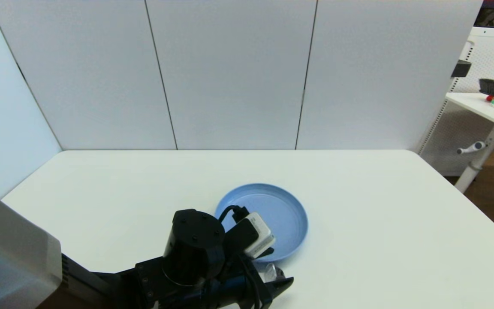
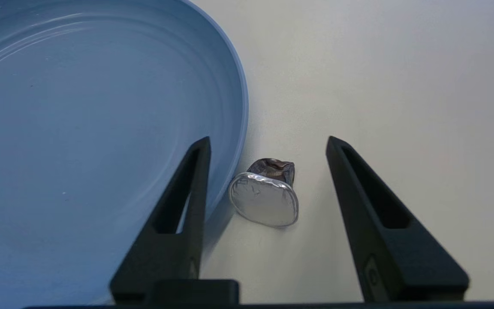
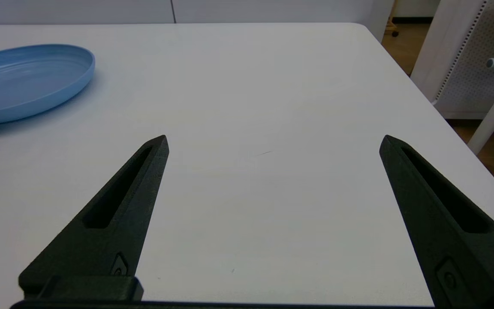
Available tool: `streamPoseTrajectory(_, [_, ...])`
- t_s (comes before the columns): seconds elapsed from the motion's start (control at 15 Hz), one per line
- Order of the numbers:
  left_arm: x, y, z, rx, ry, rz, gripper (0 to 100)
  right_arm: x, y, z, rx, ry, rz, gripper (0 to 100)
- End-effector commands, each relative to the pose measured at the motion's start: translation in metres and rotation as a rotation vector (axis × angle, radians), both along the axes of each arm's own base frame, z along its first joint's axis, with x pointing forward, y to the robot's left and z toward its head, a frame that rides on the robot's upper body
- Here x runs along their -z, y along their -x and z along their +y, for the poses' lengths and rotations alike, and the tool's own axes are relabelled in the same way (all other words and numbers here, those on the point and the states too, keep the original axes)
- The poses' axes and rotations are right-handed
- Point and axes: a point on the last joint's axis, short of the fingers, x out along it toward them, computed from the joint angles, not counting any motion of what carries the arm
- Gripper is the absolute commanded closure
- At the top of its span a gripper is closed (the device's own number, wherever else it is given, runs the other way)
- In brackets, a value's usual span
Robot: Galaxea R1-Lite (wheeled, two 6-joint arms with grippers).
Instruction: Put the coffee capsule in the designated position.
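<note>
Left wrist: capsule [image 2: 265,201] against plate rim [image 2: 240,111]

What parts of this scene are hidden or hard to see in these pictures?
- Coffee capsule: in the head view the left arm covers part of it; in the right wrist view the picture's edge cuts it off.
- Blue plate: its near side is behind the left arm in the head view, and cropped in both wrist views.
- Left tool: whether its open fingers touch the table is unclear.
- Right tool: out of the head view.
</note>
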Motion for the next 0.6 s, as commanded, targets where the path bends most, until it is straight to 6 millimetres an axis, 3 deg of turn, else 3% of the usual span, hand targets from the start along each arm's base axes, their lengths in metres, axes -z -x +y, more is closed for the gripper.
streamPoseTrajectory(0.07, [-0.005,0.0,0.0,0.001,0.016,-0.013,0,0.002,-0.001,0.0,0.0,0.002,0.008,0])
streamPoseTrajectory(0.27, [-0.03,0.009,0.006,0.017,0.08,-0.065,0,0.002,-0.001,0.0,0.0,-0.001,0.006,0])
streamPoseTrajectory(0.4, [-0.054,0.026,0.017,0.032,0.126,-0.1,0,0.002,-0.001,0.0,0.0,0.002,0.006,0])
streamPoseTrajectory(0.47, [-0.07,0.037,0.024,0.031,0.146,-0.12,0,0.002,-0.001,0.0,0.0,0.002,0.006,0])
streamPoseTrajectory(0.6, [-0.099,0.058,0.058,0.002,0.174,-0.153,0,0.002,-0.001,0.0,0.0,0.002,0.006,0])
